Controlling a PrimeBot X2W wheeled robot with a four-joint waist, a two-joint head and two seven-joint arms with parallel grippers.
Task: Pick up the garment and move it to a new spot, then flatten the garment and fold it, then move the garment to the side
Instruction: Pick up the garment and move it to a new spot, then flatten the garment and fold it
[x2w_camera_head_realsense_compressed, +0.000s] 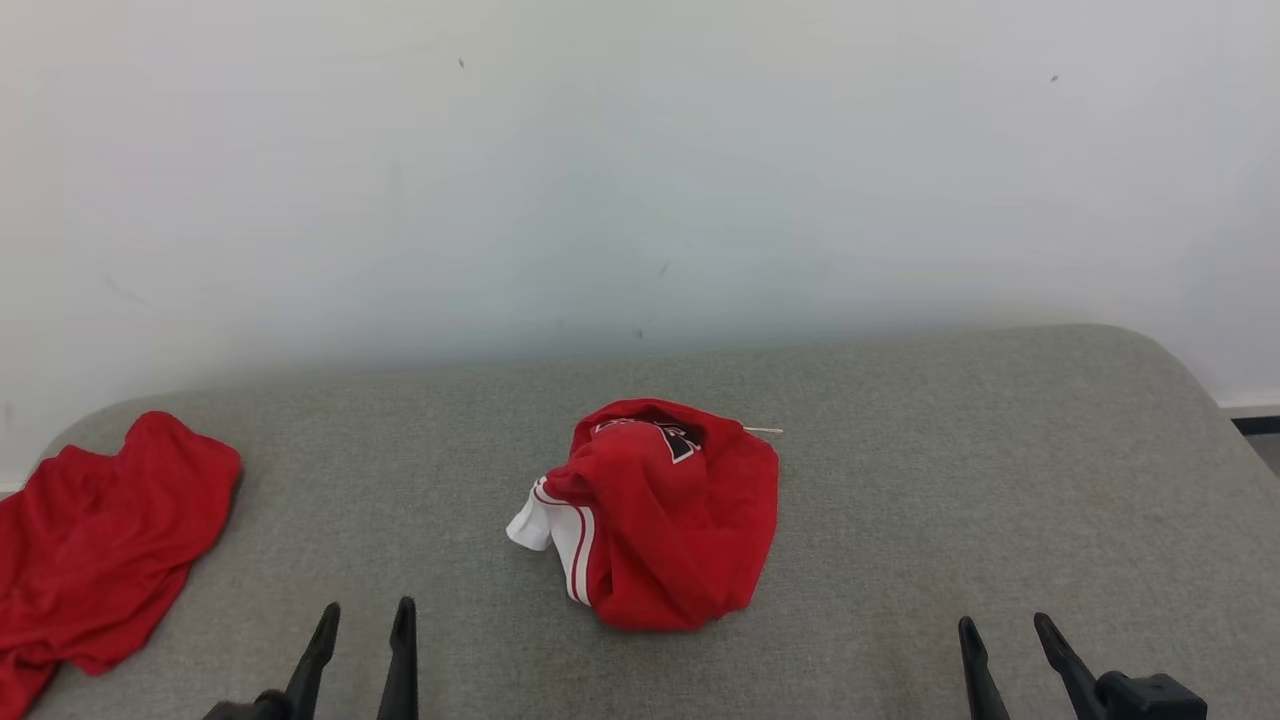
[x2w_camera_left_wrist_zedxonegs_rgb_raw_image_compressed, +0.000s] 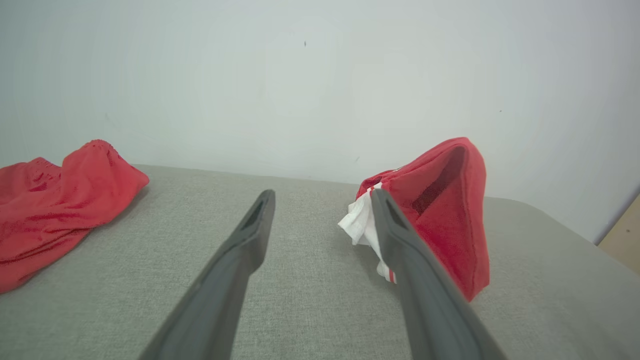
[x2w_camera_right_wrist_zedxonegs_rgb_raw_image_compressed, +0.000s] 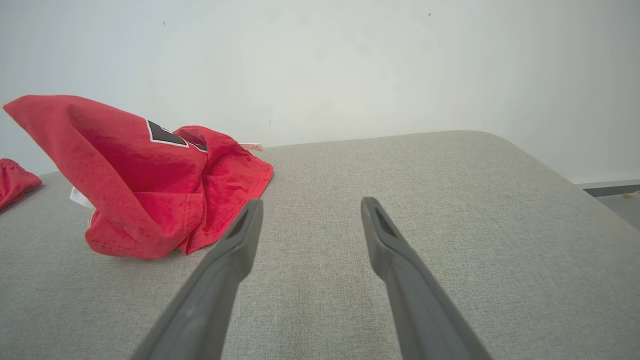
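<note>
As seen from the head, 2 red items lie on 1 grey cushion (x2w_camera_head_realsense_compressed: 950, 480): the crumpled garment (x2w_camera_head_realsense_compressed: 665, 520), w/ white trim, at the cushion's middle, and a red cloth (x2w_camera_head_realsense_compressed: 95, 550) at its left end. There are 2 grippers over the cushion's near edge, the left gripper (x2w_camera_head_realsense_compressed: 368, 607) & right gripper (x2w_camera_head_realsense_compressed: 1002, 620), each w/ 2 fingers spread wide, holding nothing.

Left wrist: left gripper (x2w_camera_left_wrist_zedxonegs_rgb_raw_image_compressed: 322, 195) wide open, empty, above the cushion (x2w_camera_left_wrist_zedxonegs_rgb_raw_image_compressed: 300, 300); garment (x2w_camera_left_wrist_zedxonegs_rgb_raw_image_compressed: 450, 220) heaped mid-cushion, not gripped; red cloth (x2w_camera_left_wrist_zedxonegs_rgb_raw_image_compressed: 65, 200) at the left end.

Right wrist: right gripper (x2w_camera_right_wrist_zedxonegs_rgb_raw_image_compressed: 311, 201) wide open, empty, over bare cushion (x2w_camera_right_wrist_zedxonegs_rgb_raw_image_compressed: 450, 210); garment (x2w_camera_right_wrist_zedxonegs_rgb_raw_image_compressed: 140, 190) mid-cushion, clear of both fingers.
</note>
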